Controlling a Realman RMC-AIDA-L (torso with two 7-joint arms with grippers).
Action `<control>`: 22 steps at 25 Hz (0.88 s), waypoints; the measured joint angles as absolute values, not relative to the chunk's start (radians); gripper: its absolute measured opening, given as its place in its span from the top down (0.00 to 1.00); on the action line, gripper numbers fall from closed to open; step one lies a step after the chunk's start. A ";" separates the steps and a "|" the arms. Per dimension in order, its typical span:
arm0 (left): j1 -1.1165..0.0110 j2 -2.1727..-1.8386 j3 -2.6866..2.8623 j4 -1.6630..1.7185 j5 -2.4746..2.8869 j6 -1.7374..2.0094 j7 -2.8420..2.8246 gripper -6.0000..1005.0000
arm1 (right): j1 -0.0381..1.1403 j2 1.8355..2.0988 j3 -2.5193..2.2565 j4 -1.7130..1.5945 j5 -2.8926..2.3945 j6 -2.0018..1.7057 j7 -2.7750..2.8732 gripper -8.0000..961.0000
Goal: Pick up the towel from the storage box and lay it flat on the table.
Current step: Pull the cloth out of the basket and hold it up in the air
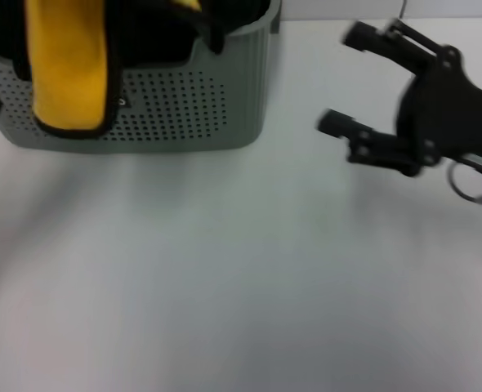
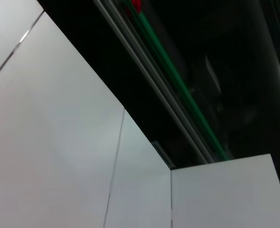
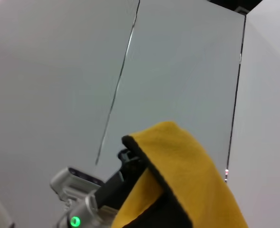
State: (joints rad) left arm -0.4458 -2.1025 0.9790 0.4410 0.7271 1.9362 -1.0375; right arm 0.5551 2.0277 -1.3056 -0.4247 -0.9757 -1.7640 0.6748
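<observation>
Towel [image 1: 65,69] hangs yellow-side out from the left gripper, in front of the storage box's [image 1: 225,98] near wall at far left — I judge it partly lifted, not yet on the worktop [image 1: 241,286]. Right gripper [image 1: 339,82] hovers open and empty; the left gripper is closed on the towel.
</observation>
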 joint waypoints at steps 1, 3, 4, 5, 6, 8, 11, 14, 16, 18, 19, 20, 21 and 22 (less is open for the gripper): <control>-0.446 -2.103 0.999 0.439 0.727 1.937 -1.035 0.97 | 0.563 2.028 -1.346 -0.422 -0.938 -1.741 0.655 0.11; -0.446 -2.103 1.030 0.437 0.725 1.937 -1.031 0.97 | 0.571 2.028 -1.426 -0.421 -0.857 -1.690 0.615 0.11; -0.446 -2.104 1.048 0.437 0.718 1.937 -1.027 0.97 | 0.574 2.028 -1.467 -0.424 -0.814 -1.664 0.591 0.11; -0.446 -2.105 1.072 0.436 0.703 1.937 -1.022 0.97 | 0.578 2.028 -1.503 -0.425 -0.781 -1.645 0.568 0.11; -0.444 -2.106 1.091 0.435 0.690 1.938 -1.018 0.97 | 0.584 2.028 -1.535 -0.425 -0.747 -1.626 0.548 0.11; -0.438 -2.106 1.160 0.435 0.635 1.938 -0.994 0.97 | 0.594 2.028 -1.597 -0.427 -0.688 -1.590 0.513 0.11; -0.435 -2.106 1.233 0.434 0.567 1.938 -0.954 0.97 | 0.600 2.028 -1.651 -0.437 -0.663 -1.571 0.498 0.22; -0.429 -2.105 1.264 0.434 0.537 1.938 -0.936 0.97 | 0.603 2.028 -1.663 -0.440 -0.661 -1.567 0.483 0.29; -0.424 -2.106 1.267 0.434 0.535 1.938 -0.930 0.97 | 0.605 2.028 -1.664 -0.440 -0.661 -1.567 0.482 0.30; -0.422 -2.106 1.267 0.434 0.534 1.938 -0.924 0.97 | 0.607 2.028 -1.666 -0.441 -0.659 -1.566 0.482 0.31; -0.422 -2.106 1.268 0.434 0.534 1.938 -0.922 0.96 | 0.609 2.028 -1.669 -0.443 -0.655 -1.566 0.481 0.31; -0.422 -2.106 1.270 0.434 0.534 1.938 -0.922 0.96 | 0.609 2.028 -1.676 -0.445 -0.644 -1.564 0.481 0.31; -0.422 -2.106 1.273 0.434 0.534 1.938 -0.922 0.96 | 0.610 2.028 -1.685 -0.448 -0.629 -1.561 0.481 0.31; -0.422 -2.106 1.276 0.434 0.534 1.938 -0.922 0.96 | 0.610 2.028 -1.691 -0.449 -0.617 -1.559 0.481 0.31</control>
